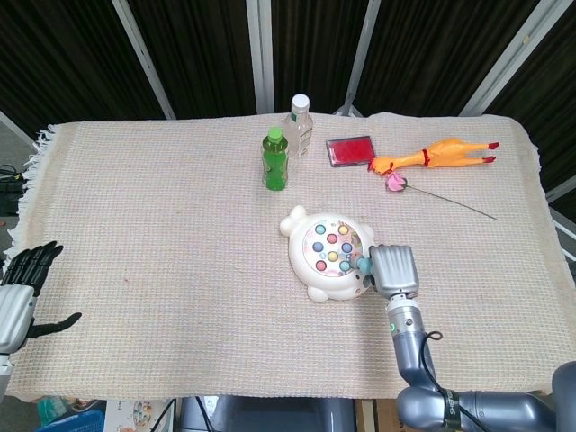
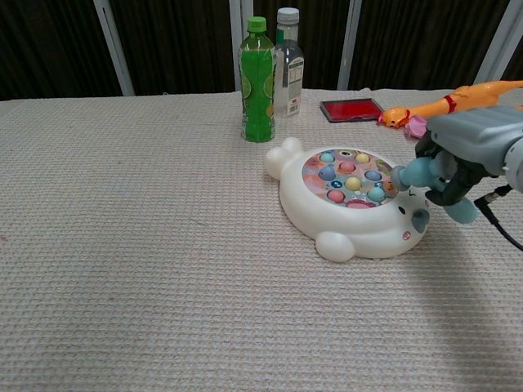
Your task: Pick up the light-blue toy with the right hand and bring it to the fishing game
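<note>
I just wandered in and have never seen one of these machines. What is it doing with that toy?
The robot's right hand holds a light-blue toy and has it at the right edge of the white fishing game on the woven cloth. The toy's tip sits by the ring of coloured fish. The left hand hangs open at the table's far left edge, holding nothing. Two bottles, a red case and a rubber chicken lie untouched behind.
</note>
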You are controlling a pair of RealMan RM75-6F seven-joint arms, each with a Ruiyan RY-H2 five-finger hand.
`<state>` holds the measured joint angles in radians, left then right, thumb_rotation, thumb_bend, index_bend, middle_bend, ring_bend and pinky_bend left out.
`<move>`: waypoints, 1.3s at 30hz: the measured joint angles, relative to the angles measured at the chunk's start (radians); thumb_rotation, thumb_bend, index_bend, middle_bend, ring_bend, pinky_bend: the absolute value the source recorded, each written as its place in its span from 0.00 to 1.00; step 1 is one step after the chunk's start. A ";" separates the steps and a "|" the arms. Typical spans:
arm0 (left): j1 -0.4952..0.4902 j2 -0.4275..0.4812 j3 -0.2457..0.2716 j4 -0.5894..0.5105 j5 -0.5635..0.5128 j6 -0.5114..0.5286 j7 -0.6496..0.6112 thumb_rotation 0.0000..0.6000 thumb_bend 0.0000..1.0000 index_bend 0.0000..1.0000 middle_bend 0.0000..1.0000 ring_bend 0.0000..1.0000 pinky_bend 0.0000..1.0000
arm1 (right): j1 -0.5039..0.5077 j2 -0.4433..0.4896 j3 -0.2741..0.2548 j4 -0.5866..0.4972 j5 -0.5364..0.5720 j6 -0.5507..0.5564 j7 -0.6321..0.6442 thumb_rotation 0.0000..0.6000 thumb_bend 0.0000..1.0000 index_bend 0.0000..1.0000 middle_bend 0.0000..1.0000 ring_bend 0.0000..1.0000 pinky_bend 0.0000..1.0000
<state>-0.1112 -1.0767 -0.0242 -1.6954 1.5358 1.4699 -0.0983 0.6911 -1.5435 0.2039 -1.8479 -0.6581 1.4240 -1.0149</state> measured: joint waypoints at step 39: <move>0.005 -0.031 0.005 -0.007 0.001 0.005 0.095 1.00 0.00 0.00 0.00 0.00 0.00 | -0.123 0.269 -0.090 0.052 0.136 -0.173 0.155 1.00 0.71 0.80 0.68 0.51 0.67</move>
<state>-0.1066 -1.1077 -0.0190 -1.7024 1.5372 1.4745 -0.0029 0.5685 -1.2747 0.1143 -1.7955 -0.5220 1.2509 -0.8602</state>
